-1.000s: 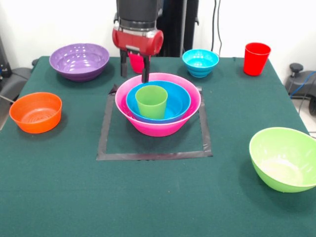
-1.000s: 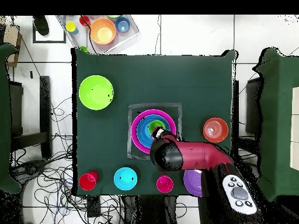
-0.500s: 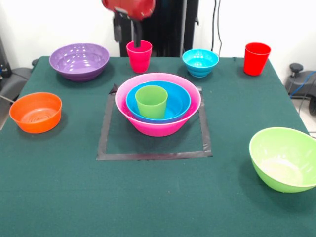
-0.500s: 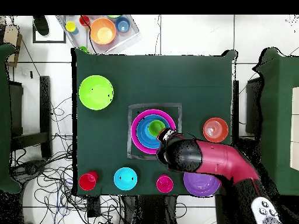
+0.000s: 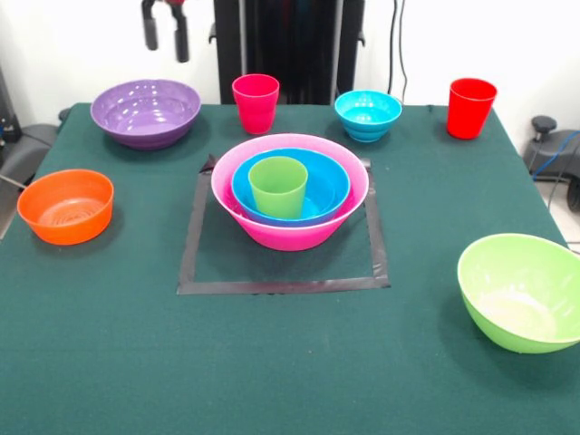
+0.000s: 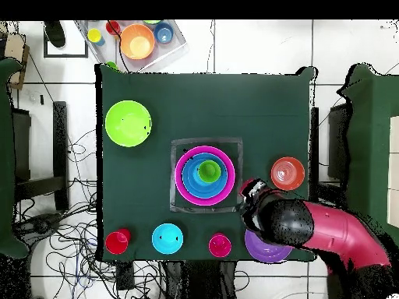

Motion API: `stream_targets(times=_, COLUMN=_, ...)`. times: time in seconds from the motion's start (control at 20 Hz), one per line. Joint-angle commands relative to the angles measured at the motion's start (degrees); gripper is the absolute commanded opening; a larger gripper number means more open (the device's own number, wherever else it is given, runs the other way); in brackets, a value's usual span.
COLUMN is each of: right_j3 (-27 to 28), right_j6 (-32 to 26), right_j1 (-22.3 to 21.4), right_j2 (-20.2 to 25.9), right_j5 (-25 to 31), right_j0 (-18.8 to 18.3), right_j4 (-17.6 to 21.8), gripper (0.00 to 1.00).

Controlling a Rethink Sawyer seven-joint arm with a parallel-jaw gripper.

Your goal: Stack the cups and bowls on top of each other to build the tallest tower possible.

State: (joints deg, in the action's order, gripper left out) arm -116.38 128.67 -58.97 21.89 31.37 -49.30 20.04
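Observation:
The tower stands in the tape square: a large pink bowl (image 5: 237, 214) holds a blue bowl (image 5: 332, 188), with the light green cup (image 5: 278, 186) upright inside. It also shows in the overhead view (image 6: 182, 163). My gripper (image 5: 166, 36) hangs open and empty at the top left, high above the purple bowl (image 5: 146, 111). In the overhead view the gripper (image 6: 251, 189) lies between the tower and the orange bowl (image 6: 287, 173). The pink-red cup (image 5: 256, 102), the ribbed blue bowl (image 5: 368, 114) and the red cup (image 5: 471, 107) stand along the far edge. The orange bowl (image 5: 66, 206) sits left and the lime green bowl (image 5: 521, 290) near right.
A black tape square (image 5: 192, 263) marks the green cloth around the tower. In the overhead view my arm (image 6: 327, 233) covers part of the purple bowl (image 6: 261, 251). A tray of small coloured pieces (image 6: 136, 40) sits off the table. Cables lie on the floor.
My gripper has lifted from the tower's far rim and swung left in the front view, past the pink-red cup to above the purple bowl. It stays open and empty.

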Motion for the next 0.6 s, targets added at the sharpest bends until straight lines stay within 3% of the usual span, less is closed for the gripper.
stream_targets(times=0.05, right_j3=-4.8, right_j6=-9.57, right_j1=9.92, right_j2=2.29, right_j5=-9.26, right_j0=-0.63, right_j4=13.67, gripper=1.0)
stream_targets(times=0.25, right_j3=-3.43, right_j6=-5.46, right_j1=13.38, right_j2=-0.07, right_j5=-13.26, right_j0=0.65, right_j4=18.72, gripper=1.0)
stream_targets(times=0.6, right_j3=-1.96, right_j6=-1.5, right_j1=16.42, right_j2=-1.2, right_j5=-15.7, right_j0=2.52, right_j4=21.47, gripper=1.0)
